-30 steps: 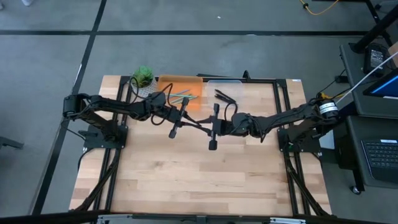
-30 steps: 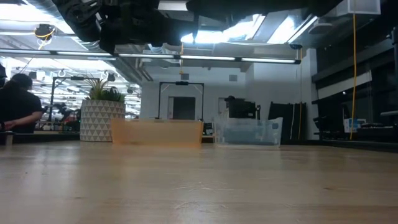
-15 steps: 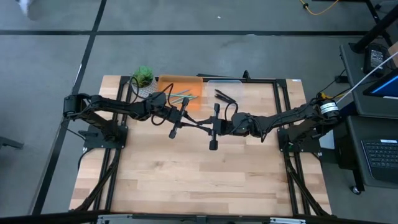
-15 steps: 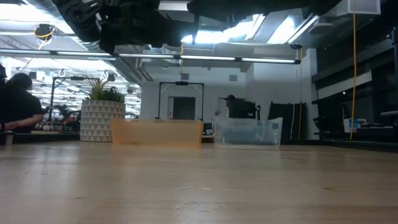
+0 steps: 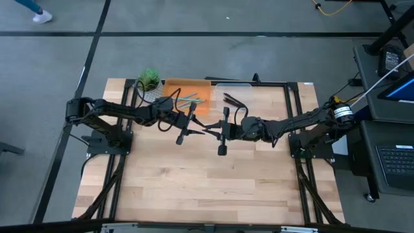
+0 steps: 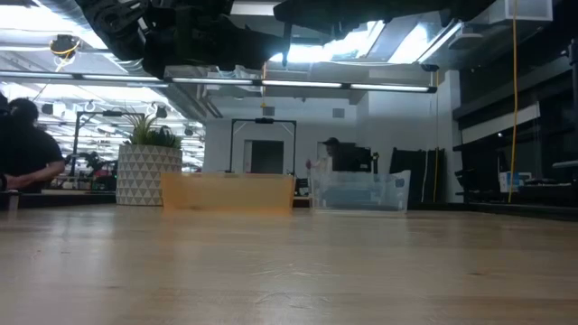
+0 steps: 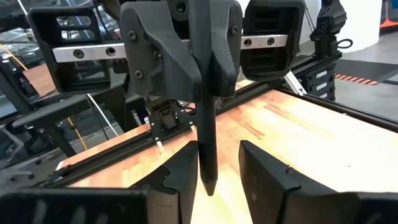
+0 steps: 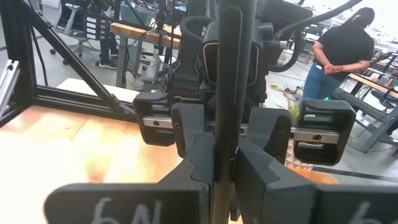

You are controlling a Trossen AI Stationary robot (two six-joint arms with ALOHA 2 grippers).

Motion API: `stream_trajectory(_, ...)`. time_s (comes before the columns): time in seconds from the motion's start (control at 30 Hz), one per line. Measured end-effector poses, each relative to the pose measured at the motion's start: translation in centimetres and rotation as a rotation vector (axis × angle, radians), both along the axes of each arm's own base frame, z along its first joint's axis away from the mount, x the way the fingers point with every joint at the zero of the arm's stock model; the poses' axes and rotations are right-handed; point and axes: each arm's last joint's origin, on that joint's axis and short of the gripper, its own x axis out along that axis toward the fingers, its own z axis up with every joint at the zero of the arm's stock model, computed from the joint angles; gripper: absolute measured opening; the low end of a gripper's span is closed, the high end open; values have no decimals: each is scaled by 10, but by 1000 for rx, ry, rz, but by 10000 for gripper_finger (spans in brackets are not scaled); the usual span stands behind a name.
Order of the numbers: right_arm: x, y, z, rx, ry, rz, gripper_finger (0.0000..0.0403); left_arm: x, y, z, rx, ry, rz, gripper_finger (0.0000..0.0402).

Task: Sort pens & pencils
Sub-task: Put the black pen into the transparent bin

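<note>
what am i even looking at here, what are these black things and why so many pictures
These are four camera views of one moment. The machine is a robot with two dark arms at a wooden table, sorting pens and pencils.

The high view looks straight down on the table. The low view sits at table height and mostly shows the room behind. The other two come from cameras on each arm's wrist.

The arms meet above the table. The right gripper is clamped on a dark pen, while the left gripper stands open around it.

At the table's far edge sit an orange tray with light blue sticks, a clear tray with dark sticks, and a potted plant.
</note>
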Motion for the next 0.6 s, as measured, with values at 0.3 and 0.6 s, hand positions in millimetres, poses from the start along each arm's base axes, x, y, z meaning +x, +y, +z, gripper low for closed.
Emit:
stream_trajectory(0.3,-6,0,6,-1,12,-13,38,-3,13,0,-5,7,55,112)
stream_trajectory(0.6,-27,6,24,-20,51,-111,38,-6,23,-1,-4,16,90,112)
